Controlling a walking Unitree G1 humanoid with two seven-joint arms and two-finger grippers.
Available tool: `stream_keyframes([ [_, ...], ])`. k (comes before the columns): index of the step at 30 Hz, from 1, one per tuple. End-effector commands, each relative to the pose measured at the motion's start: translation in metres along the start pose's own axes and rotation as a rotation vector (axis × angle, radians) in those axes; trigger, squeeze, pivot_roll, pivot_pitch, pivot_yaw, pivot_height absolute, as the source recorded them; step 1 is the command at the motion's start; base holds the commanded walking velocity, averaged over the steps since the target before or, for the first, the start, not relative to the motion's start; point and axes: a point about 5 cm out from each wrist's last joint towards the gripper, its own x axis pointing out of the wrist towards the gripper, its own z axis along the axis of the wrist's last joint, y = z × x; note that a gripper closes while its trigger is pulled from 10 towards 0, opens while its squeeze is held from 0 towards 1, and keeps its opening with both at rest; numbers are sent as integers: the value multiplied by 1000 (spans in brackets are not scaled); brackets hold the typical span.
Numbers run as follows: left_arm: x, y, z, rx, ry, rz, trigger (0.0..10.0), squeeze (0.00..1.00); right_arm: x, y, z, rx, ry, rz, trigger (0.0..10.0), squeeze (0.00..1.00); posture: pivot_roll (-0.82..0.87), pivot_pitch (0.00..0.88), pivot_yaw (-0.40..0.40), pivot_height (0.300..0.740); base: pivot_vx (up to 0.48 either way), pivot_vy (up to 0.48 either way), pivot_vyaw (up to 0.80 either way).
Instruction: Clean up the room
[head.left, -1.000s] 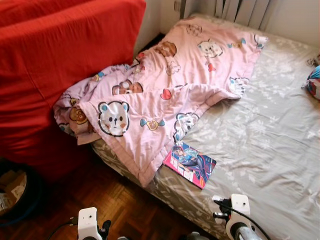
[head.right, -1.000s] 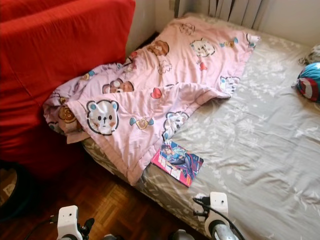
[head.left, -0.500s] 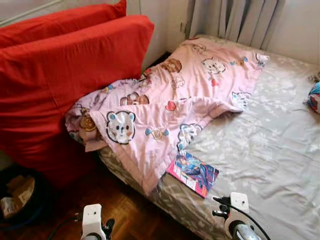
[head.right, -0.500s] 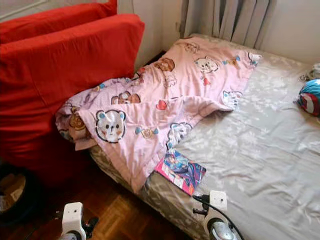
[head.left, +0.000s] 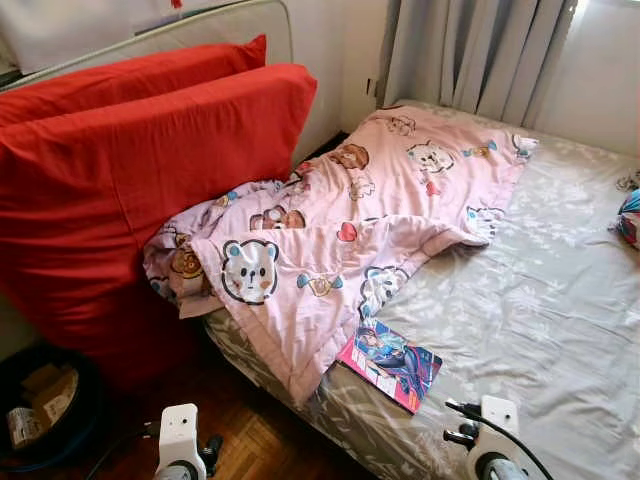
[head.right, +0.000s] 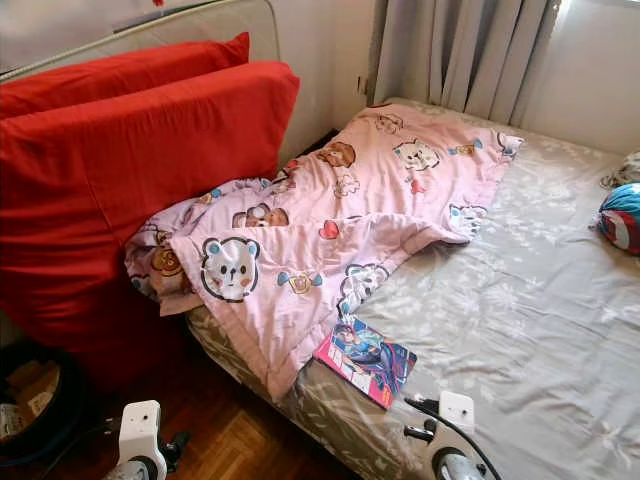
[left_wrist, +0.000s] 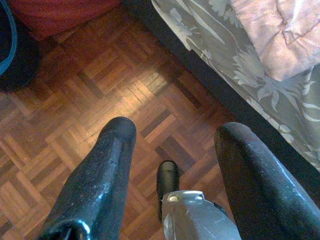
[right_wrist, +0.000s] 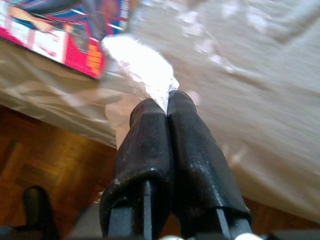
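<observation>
At the far left, a dark bin (head.left: 35, 410) holding scraps stands on the parquet floor (left_wrist: 75, 100), below two red cushions (head.left: 140, 170) leaning against the wall. A pink bear-print quilt (head.left: 330, 240) lies bunched on the left side of the bed (head.left: 540, 300), one corner hanging over the mattress edge. A colourful comic book (head.left: 390, 363) lies flat on the grey floral sheet, just beside the quilt's lower edge and near the mattress edge. At the far right, a round blue-and-red object (head.right: 620, 215) rests on the sheet; its kind cannot be told.

The left pincer (left_wrist: 172, 150) hangs over the floor beside the bed, fingers spread wide and empty. The right pincer (right_wrist: 167, 107) is closed on a small piece of white crumpled material (right_wrist: 140, 67), held over the mattress edge close to the comic book.

Step in hand, as judged: carry the held scrap to the bin. Procedure:
1. Keep the right pincer closed; the scrap is light and held by its end only.
2. Turn toward the bin and release directly above the opening.
3. Then collect the comic book; being flat, it is best drawn to the mattress edge before gripping.

Compared with one second earlier, the head camera has tilted up: more of the curtain (head.left: 470, 55) and the headboard now appears. The quilt and comic book lie unchanged.
</observation>
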Motion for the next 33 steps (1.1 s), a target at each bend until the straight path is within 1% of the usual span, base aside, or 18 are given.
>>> stream_keyframes([
  [1,-1,5,-5,4,34,17,10000,0,-2,-9,-6,17,23,-18,10000,0,-57,22,4,740,0,0,0],
  [2,-2,10,-7,-5,40,27,10000,0,-3,-12,-8,14,31,-26,10000,0,-68,19,7,740,0,0,0],
  [4,-4,15,-10,-7,49,36,10000,0,-4,-15,-11,24,39,-34,10000,0,-70,11,10,740,0,0,0],
  [5,-5,20,-14,-9,60,46,10000,0,-6,-19,-16,39,46,-45,10000,0,-69,7,15,740,0,0,0],
  [6,-5,20,-14,-9,60,46,10000,0,-6,-19,-16,39,46,-45,10000,0,-69,7,15,740,0,0,0],
  [8,-7,26,-17,-13,67,59,10000,0,-9,-25,-23,45,67,-57,10000,0,-57,3,24,740,0,0,0],
  [10,-8,28,-17,-15,67,63,10000,0,-10,-26,-26,44,74,-58,10000,0,-57,3,24,740,0,0,0],
  [14,-11,45,-16,-24,74,102,10000,0,-14,-35,-33,46,99,-81,10000,0,-55,0,40,740,0,0,0],
  [16,-11,47,-17,-28,75,105,10000,0,-15,-36,-34,47,102,-84,10000,0,-68,0,46,740,0,0,0],
  [17,-12,47,-19,-28,79,103,10000,0,-15,-30,-37,50,104,-82,10000,0,-74,3,42,740,0,0,0],
  [18,-12,47,-19,-28,79,103,10000,0,-15,-30,-37,50,104,-82,10000,0,-74,3,42,740,0,0,0],
  [20,-13,45,-22,-29,85,97,10000,0,-14,-16,-42,46,114,-73,10000,0,-73,12,29,740,0,0,0],
  [21,-13,45,-22,-29,85,97,10000,0,-14,-16,-42,46,114,-73,10000,0,-73,12,29,740,0,0,0],
  [23,-12,41,-24,-30,84,88,10000,0,-14,-10,-44,5,126,-56,10000,0,-60,14,17,740,0,0,0],
  [24,-12,40,-24,-37,83,89,10000,0,-14,-8,-44,-12,128,-45,10000,0,-50,4,11,740,0,0,0],
  [26,-12,37,-26,-43,83,88,10000,0,-13,-5,-43,-31,128,-30,10000,0,-33,11,1,740,0,0,0],
  [29,-14,34,-30,-36,86,82,10000,0,-11,-2,-39,-53,121,-17,10000,0,-33,10,-14,740,0,0,0],
  [33,-21,34,-47,-40,116,87,10000,0,-11,-9,-37,-67,113,-19,10000,0,-35,9,-31,740,0,0,0],
])
